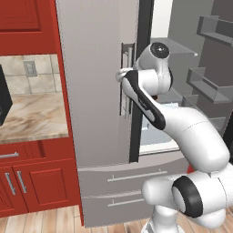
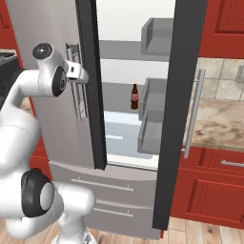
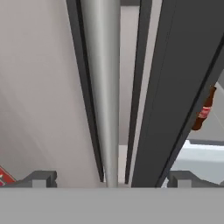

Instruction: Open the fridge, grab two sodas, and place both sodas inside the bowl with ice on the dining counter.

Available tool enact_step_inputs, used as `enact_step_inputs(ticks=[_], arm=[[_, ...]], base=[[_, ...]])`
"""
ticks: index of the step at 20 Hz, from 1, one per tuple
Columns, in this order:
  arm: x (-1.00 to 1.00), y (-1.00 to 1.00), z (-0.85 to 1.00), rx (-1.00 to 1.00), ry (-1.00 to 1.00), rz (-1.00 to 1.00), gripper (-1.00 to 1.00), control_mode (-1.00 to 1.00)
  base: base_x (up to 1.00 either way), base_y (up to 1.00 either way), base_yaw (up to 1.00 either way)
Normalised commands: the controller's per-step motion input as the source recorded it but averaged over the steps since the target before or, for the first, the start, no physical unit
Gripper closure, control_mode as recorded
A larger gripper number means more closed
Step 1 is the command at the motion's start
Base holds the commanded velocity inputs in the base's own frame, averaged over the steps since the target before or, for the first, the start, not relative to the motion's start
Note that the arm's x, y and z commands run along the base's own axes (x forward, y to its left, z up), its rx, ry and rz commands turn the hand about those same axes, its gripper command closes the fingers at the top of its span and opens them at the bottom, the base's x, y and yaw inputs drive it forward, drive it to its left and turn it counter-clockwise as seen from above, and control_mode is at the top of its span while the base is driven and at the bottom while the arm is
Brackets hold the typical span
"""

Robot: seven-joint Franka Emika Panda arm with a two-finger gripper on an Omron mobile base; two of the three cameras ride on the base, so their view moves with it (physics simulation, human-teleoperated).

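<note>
The tall silver-grey fridge (image 1: 95, 100) has its left door (image 2: 45, 28) shut and its right door (image 2: 181, 95) swung wide, which bares white shelves and grey door bins (image 2: 155, 97). My gripper (image 3: 112, 179) is open at the left door's vertical bar handle (image 3: 103, 87). The bar runs between my two fingertips (image 3: 41, 178), which stand well apart on either side of it. In the base views my hand (image 1: 123, 75) (image 2: 78, 71) is pressed close to that handle at its upper part. The bowl and the dining counter are out of view.
A brown bottle with a red label (image 2: 135, 96) (image 3: 203, 111) stands on a fridge shelf. Two drawers (image 1: 132, 177) lie below the doors. Red cabinets with marbled wall countertops flank the fridge on the left (image 1: 32, 113) and right (image 2: 219, 119). The open door's edge stands right of the arm.
</note>
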Motion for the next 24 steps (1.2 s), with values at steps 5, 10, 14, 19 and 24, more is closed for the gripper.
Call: enact_step_inputs(ticks=[5,10,14,19,24], arm=[[0.36,0.04,-0.17,0.00,0.00,0.00,-1.00,-1.00],[0.35,0.06,-0.20,0.00,0.00,0.00,-1.00,-1.00],[0.37,0.03,-0.18,0.00,0.00,0.00,-1.00,-1.00],[0.26,0.03,-0.19,0.00,0.00,0.00,-1.00,-1.00],[0.25,0.07,-0.23,0.00,0.00,0.00,-1.00,-1.00]], base=[[0.00,0.00,0.00],[0.00,0.00,0.00],[0.00,0.00,0.00],[0.00,0.00,0.00],[0.00,0.00,0.00]])
